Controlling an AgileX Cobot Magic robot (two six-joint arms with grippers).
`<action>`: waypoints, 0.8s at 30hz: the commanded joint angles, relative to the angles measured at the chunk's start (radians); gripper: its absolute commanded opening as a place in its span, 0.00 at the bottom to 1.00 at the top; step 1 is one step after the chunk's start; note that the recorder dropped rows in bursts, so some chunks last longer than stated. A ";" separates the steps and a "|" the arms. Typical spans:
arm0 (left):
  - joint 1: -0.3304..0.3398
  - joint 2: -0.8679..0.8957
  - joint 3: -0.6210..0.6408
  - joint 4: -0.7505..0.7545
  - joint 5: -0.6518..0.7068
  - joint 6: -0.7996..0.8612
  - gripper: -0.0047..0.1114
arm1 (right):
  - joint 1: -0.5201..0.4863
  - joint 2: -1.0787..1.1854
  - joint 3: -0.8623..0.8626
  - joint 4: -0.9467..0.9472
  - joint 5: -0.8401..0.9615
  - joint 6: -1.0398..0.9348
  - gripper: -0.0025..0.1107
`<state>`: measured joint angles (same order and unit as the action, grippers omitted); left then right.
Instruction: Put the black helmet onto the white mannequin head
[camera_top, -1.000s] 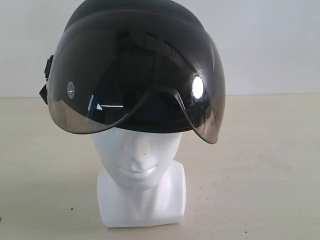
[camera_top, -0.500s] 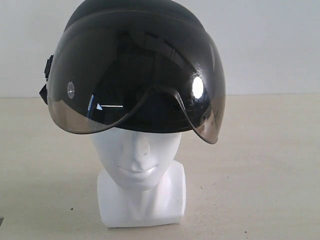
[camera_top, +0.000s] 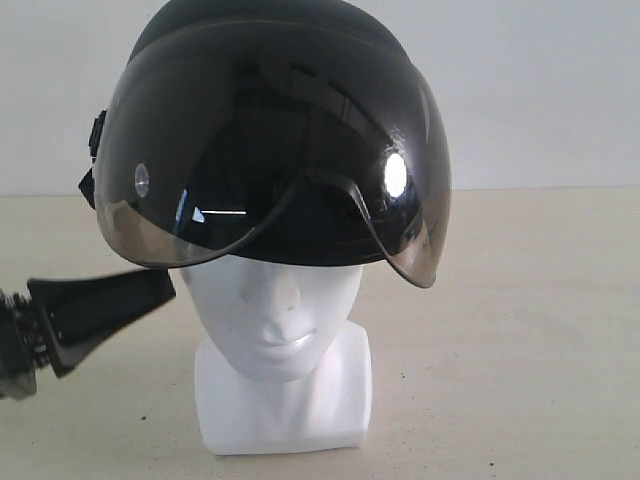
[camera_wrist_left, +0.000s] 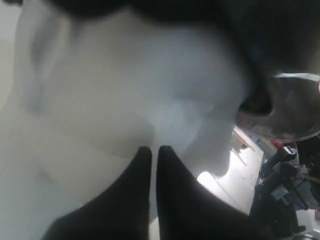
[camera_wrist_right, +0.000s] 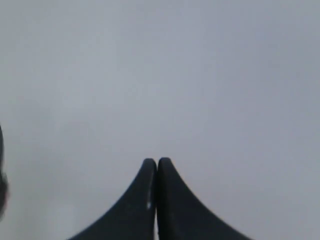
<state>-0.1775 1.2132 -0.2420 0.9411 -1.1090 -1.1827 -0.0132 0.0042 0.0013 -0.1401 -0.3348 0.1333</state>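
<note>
Beige tabletop (camera_top: 520, 330) carries the white mannequin head (camera_top: 275, 310), already wearing the black helmet (camera_top: 270, 130), and the left gripper (camera_top: 165, 285), jaws pressed together and empty, has just slid in beside its cheek, perhaps for a final nudge, while the right gripper (camera_wrist_right: 157, 161), likewise closed, faces only blank grey.

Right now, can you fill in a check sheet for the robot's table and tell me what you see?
Surface: pale beige table, a few tiny dark specks.
Job's things: black helmet sits on the white mannequin head, which stands upright; the visor covers the upper face.
Clutter: nothing seen.
Grippers: left gripper shut, empty, close beside the head's cheek, contact unclear; right gripper shut, empty, facing a plain pale surface.
Cables: nothing seen.
Surroundings: plain pale wall; blurred dark gear in the left wrist view.
</note>
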 joint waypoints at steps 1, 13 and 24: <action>-0.003 -0.116 -0.098 -0.010 0.038 -0.069 0.08 | 0.001 -0.004 -0.059 0.401 -0.141 0.041 0.02; -0.003 -0.603 -0.377 0.135 0.721 -0.104 0.08 | 0.002 0.510 -0.595 0.464 0.479 -0.233 0.02; -0.003 -0.767 -0.379 0.384 0.905 -0.388 0.08 | 0.002 0.913 -0.633 0.565 0.670 -0.067 0.02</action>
<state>-0.1775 0.4588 -0.6152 1.3093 -0.2257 -1.5396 -0.0117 0.8411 -0.6092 0.3695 0.2476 0.0287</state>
